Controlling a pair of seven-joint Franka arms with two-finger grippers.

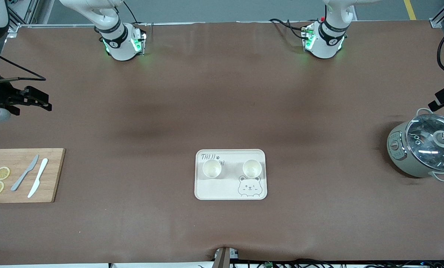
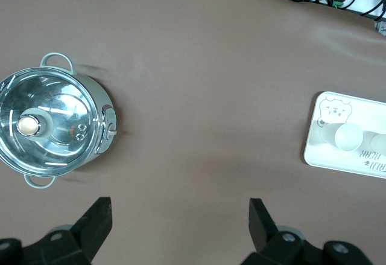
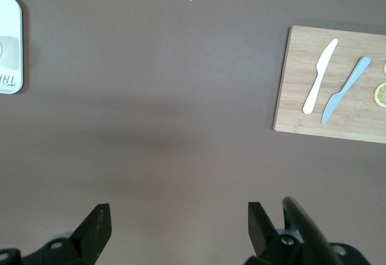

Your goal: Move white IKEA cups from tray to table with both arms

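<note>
White cups, one (image 1: 211, 168) toward the right arm's end and one (image 1: 252, 168) toward the left arm's, stand side by side on the bear tray (image 1: 230, 191), mid-worktop. I see left tool (image 2: 179, 218) spread wide, empty, above the pot (image 2: 49, 130) end. Right tool (image 3: 178, 219) likewise, above the cutting board (image 3: 295, 102) end.
</note>
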